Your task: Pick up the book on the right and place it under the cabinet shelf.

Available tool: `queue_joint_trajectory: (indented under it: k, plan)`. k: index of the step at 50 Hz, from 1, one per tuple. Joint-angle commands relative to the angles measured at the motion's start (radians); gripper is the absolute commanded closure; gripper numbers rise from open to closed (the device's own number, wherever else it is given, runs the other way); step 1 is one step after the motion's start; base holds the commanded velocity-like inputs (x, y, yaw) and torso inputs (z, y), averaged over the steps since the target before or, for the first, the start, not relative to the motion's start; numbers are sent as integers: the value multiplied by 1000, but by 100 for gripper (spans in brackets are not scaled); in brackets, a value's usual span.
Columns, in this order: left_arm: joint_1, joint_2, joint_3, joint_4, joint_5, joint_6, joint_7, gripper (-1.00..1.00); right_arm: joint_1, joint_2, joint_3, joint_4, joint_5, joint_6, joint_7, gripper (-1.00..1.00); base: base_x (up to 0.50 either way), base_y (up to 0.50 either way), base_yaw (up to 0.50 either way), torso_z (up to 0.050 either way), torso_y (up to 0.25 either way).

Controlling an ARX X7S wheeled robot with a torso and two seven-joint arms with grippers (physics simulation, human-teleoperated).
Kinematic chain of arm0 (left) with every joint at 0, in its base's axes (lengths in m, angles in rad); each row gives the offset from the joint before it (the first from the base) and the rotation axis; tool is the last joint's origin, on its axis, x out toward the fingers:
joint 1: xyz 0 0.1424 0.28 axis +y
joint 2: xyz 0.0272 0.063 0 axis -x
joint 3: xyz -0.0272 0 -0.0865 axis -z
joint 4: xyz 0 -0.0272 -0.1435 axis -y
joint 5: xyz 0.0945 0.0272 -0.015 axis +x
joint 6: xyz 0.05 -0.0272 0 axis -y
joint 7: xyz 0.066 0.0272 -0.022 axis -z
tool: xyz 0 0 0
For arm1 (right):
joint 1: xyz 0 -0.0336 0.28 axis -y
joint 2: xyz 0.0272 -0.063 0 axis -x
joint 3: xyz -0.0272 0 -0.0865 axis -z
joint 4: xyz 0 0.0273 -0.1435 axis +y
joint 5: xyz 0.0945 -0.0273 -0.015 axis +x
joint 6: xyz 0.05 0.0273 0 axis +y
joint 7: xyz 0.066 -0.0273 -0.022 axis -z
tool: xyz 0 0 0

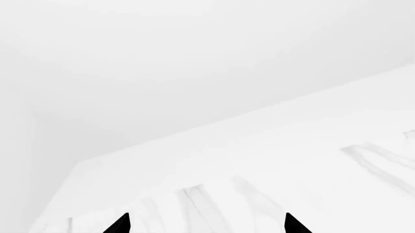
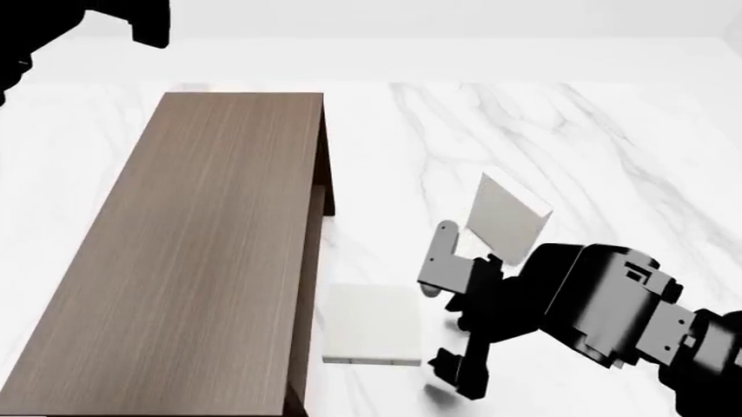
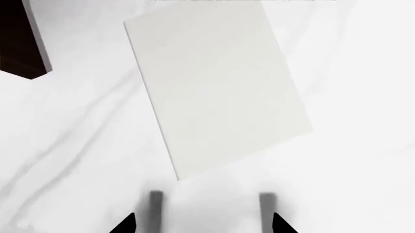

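The book is a plain pale thin rectangle lying skewed on the marble table, right of the cabinet's far end. In the right wrist view it lies flat just beyond my fingertips. My right gripper is open and empty on the book's near side; its tips stand wide apart with soft shadows on the table. The long dark brown cabinet lies at the left; its inner shelf is hidden under the top board. One dark corner of the cabinet shows in the right wrist view. My left gripper is open and empty.
A second near-identical plain book lies flat against the cabinet's right side, left of my right gripper. My left arm is raised at the far left corner. The left wrist view shows only white marble table and wall.
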Motion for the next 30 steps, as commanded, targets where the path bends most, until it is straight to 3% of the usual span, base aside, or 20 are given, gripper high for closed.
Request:
queue_joint_trajectory:
  k: [1, 30]
  plan:
    - [4, -6, 0, 4, -1, 0, -1, -100, -21, -29, -6, 48, -11, -36, -6, -100, 0, 0, 0, 0, 0]
    - [16, -21, -5, 25, -4, -7, -7, -100, -78, -89, -14, 155, -28, -126, -24, -100, 0, 0, 0, 0, 0]
